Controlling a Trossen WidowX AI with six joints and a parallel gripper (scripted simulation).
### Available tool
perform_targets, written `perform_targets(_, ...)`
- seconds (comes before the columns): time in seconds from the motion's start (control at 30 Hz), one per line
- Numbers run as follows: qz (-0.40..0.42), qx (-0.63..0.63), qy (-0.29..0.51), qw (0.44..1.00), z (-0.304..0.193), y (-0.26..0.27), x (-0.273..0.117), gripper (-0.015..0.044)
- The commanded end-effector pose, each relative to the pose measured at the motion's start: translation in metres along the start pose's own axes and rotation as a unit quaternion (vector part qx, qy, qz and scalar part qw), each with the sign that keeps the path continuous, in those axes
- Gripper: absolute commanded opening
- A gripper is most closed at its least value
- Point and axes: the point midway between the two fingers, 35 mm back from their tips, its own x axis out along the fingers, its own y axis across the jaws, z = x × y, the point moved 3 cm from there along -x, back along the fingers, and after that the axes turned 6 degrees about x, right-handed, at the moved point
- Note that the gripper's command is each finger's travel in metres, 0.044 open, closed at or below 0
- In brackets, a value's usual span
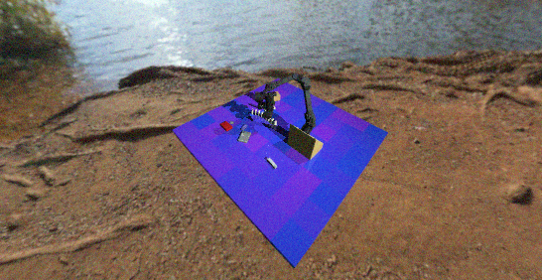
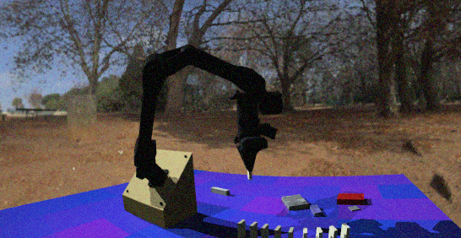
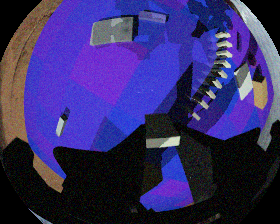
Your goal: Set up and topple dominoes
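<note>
My gripper (image 2: pixel 250 172) (image 3: pixel 159 127) is shut on a pale domino (image 2: pixel 249 176) (image 3: pixel 156 143), which pokes out below the fingertips, raised above the mat. In the exterior view it looks upright. Several pale dominoes stand in a slightly curved row, the row of dominoes (image 2: pixel 241 228) (image 3: pixel 224 44), cut by the bottom edge of the exterior view. The arm partly hides the row in the top view. Another pale domino (image 1: pixel 271 163) (image 2: pixel 219 191) (image 3: pixel 60 126) lies flat away from the row.
A grey block (image 1: pixel 244 137) (image 2: pixel 295 202) (image 3: pixel 112 31) lies beside a small lavender block (image 2: pixel 316 210) (image 3: pixel 152 17). A red block (image 1: pixel 226 126) (image 2: pixel 350 198) lies farther along. A tan block (image 1: pixel 276 96) (image 3: pixel 260 92) is across the row. The arm's tan wedge base (image 1: pixel 303 142) (image 2: pixel 181 189) stands on the mat.
</note>
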Motion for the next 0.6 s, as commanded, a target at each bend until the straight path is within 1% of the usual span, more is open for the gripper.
perform_targets(0.0, -0.004, 0.212, -0.001, 0.977, -0.035, -0.060, -0.001, 0.0107)
perform_targets(0.07, -0.007, 0.286, -0.001, 0.958, -0.050, -0.079, 0.001, 0.0107)
perform_targets(0.13, -0.008, 0.323, -0.001, 0.946, -0.058, -0.087, 0.003, 0.0107)
perform_targets(0.57, -0.008, 0.324, -0.001, 0.946, -0.057, -0.087, 0.007, 0.0107)
